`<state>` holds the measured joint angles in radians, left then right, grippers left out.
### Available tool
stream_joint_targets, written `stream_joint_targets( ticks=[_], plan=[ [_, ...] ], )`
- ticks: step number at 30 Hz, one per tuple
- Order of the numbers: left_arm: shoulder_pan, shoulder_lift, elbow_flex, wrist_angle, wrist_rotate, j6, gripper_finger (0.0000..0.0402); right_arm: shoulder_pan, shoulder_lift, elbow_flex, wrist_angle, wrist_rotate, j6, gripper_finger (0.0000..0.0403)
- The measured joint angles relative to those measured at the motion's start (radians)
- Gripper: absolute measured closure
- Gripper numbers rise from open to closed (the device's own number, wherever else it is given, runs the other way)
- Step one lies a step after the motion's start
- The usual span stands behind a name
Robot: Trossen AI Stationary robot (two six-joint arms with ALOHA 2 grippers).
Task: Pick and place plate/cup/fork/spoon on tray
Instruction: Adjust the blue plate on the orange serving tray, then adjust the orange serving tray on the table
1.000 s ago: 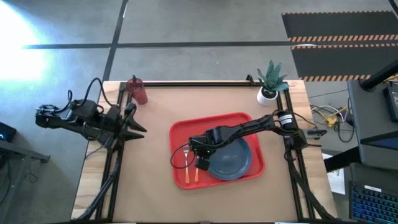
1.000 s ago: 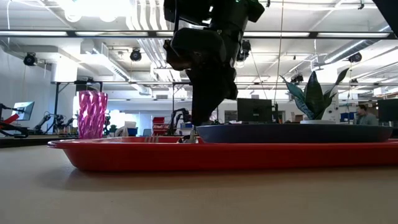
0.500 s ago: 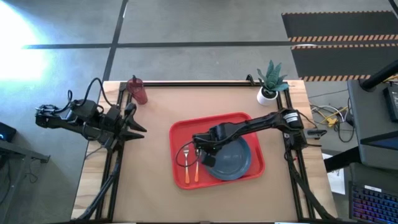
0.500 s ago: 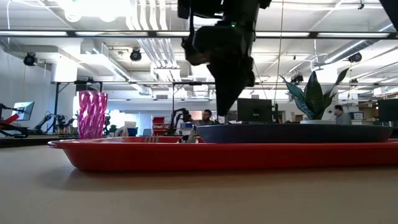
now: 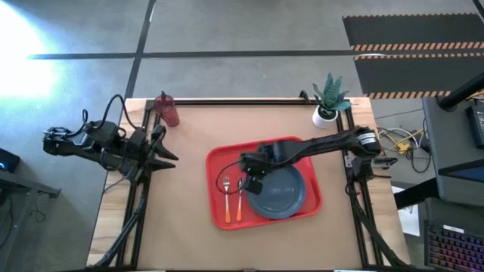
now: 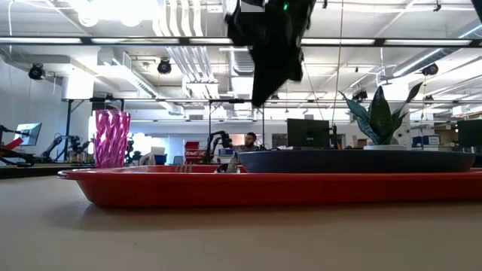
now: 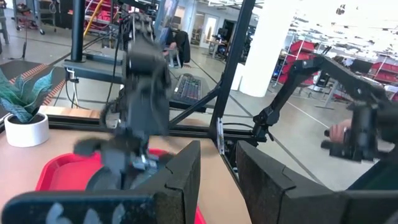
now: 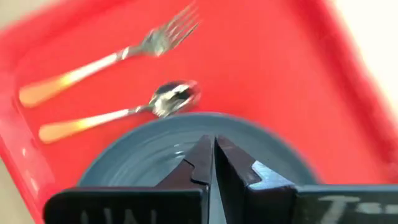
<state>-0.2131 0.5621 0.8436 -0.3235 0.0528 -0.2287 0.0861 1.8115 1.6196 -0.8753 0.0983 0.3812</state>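
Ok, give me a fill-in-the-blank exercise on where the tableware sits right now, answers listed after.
1. The fork and spoon lie side by side on the red ____.
2. The plate sits on the tray, on the side nearer the ____ arm.
3. The cup stands on the ____, off the tray.
4. The right gripper hangs over the plate with its fingers ____.

Missing words: tray; right; table; shut
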Motion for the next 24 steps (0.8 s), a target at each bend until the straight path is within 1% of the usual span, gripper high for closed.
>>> stream_joint_targets(
  ticks=[3,6,10,13,15,20,24],
  plan=[
    [0.0,0.0,0.0,0.0,0.0,0.0,0.0315,-0.014,-0.085,-0.005,-0.016,0.038,0.015,0.0394],
    [0.0,0.0,0.0,0.0,0.0,0.0,0.0315,-0.018,-0.172,-0.011,-0.084,0.082,0.071,0.0394],
    [0.0,0.0,0.0,0.0,0.0,0.0,0.0315,-0.004,-0.254,-0.037,-0.323,0.166,0.22,0.0394],
    [0.0,0.0,0.0,0.0,0.0,0.002,0.0315,0.016,-0.297,-0.084,-0.477,0.182,0.353,0.0394],
    [0.0,0.0,0.0,0.0,0.0,0.007,0.0315,0.032,-0.327,-0.135,-0.504,0.171,0.424,0.0394],
    [0.0,0.001,0.0,0.0,0.0,0.01,0.0315,0.062,-0.382,-0.315,-0.483,0.095,0.56,0.0394],
    [0.0,0.001,0.0,-0.001,0.0,0.01,0.0315,0.07,-0.45,-0.485,-0.369,0.009,0.626,0.0394]
  ],
)
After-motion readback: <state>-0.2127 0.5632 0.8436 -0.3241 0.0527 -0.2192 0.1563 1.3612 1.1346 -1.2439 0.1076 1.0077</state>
